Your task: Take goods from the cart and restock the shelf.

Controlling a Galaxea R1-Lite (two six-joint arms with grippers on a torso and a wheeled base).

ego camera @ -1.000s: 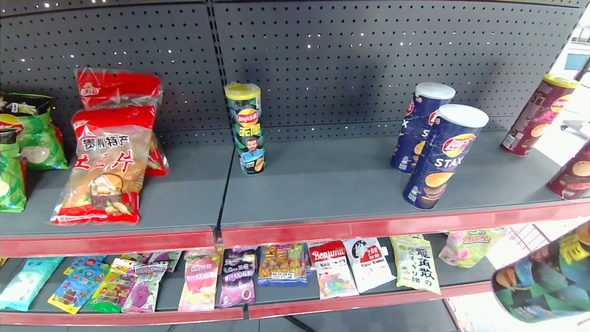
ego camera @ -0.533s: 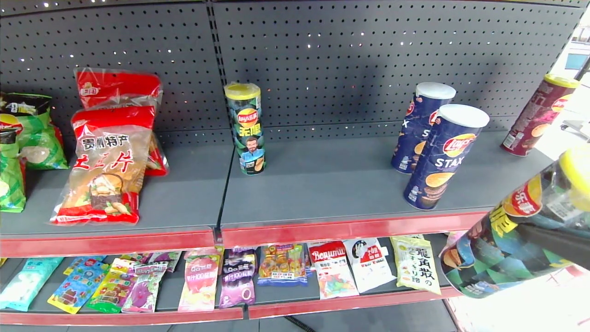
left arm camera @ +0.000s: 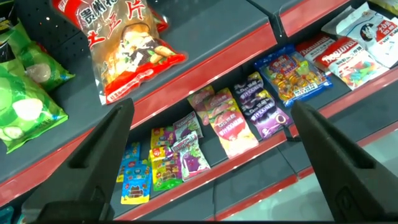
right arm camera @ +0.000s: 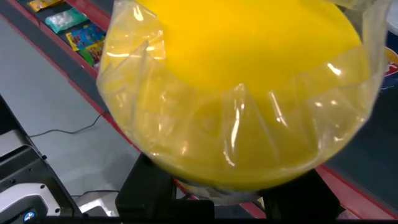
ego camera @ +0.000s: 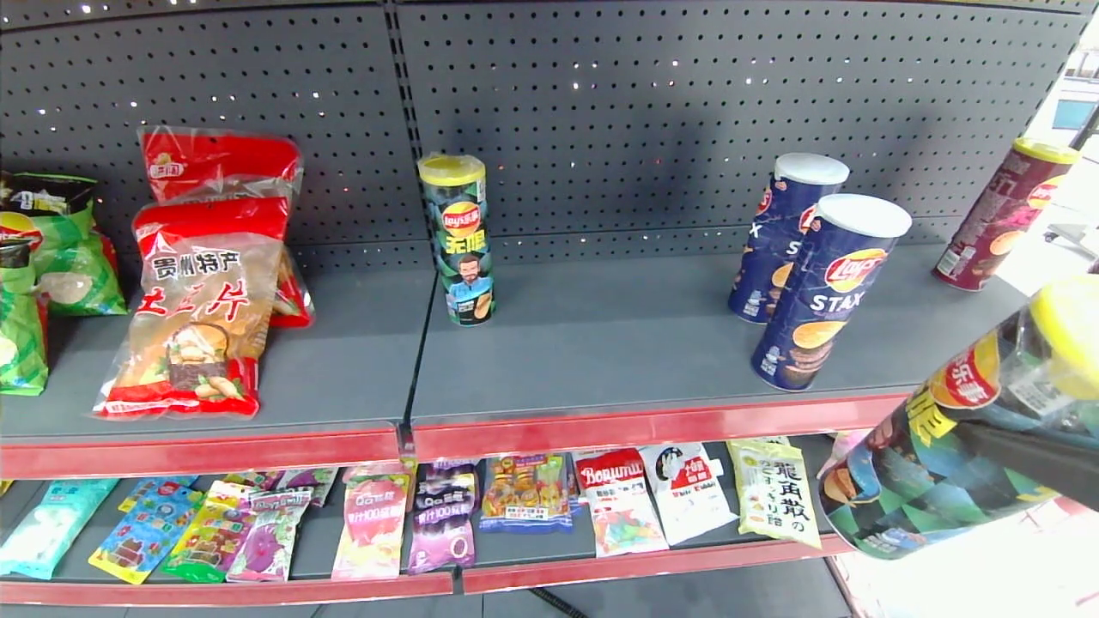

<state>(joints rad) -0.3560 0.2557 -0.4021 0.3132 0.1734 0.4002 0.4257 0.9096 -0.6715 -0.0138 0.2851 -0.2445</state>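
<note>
Grey pegboard shelf (ego camera: 652,343), tilted chip can (ego camera: 936,463), yellow lid (ego camera: 1069,330), teal patchwork print

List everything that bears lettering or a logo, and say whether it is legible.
Blue cans: large lettering, logo, legible.
Green can: logo, characters, legible.
Held can: logo, yellow characters, partly legible.
Red bags: big characters, legible.
Lower-shelf packets: mostly too small.

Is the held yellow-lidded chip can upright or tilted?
Tilted. The green-patterned cylindrical chip can with yellow lid lies slanted in the right pincer, lid higher than base.
</note>
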